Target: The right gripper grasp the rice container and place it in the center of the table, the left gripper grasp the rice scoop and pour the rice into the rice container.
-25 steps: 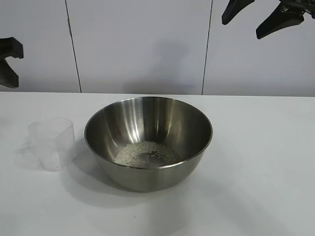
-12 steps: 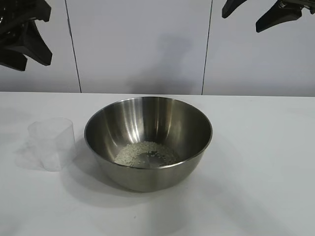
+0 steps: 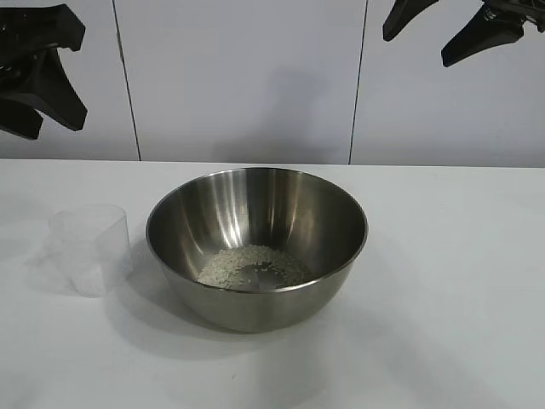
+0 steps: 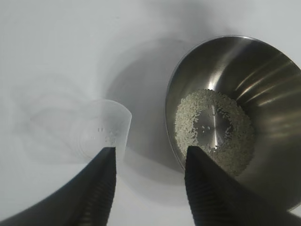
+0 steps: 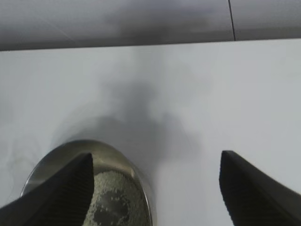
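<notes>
Near the middle of the frame, on the white table (image 3: 460,281), sat the steel bowl (image 3: 256,247) with a loose ring of rice (image 3: 253,266) across its bottom. Just left of it lay the clear plastic cup (image 3: 89,249), on its side and apart from the bowl. At upper left hung the left gripper (image 3: 34,102), fingers spread and holding nothing. At upper right hung the right gripper (image 3: 436,32), likewise open and empty.
</notes>
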Available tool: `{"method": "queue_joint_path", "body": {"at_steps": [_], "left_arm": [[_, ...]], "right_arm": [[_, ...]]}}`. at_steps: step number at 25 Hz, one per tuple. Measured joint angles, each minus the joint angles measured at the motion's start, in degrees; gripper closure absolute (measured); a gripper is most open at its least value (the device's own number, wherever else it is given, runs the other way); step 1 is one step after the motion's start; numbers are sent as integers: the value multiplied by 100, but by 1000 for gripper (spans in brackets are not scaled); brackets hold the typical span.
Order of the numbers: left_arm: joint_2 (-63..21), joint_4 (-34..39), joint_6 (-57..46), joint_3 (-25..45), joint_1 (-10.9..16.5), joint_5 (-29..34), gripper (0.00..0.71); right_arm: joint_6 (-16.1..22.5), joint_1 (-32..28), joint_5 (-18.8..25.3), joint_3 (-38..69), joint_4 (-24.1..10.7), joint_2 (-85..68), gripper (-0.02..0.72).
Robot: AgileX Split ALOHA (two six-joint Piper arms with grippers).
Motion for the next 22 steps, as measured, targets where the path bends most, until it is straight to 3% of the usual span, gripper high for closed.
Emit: {"method": "queue_joint_path", "body": {"at_steps": [5, 7, 13, 22], "left_arm": [[0, -6, 77, 0, 0, 0, 201], [0, -6, 82, 0, 0, 0, 176], [142, -251, 3, 0, 0, 26, 161], [170, -362, 1, 5, 0, -2, 161]], "right_arm": [[0, 0, 744, 0, 0, 0, 188], [0, 0, 1022, 0, -5, 0, 188], [0, 0, 1833, 0, -16, 0, 188], [0, 0, 2225, 0, -21, 0, 188]]}}
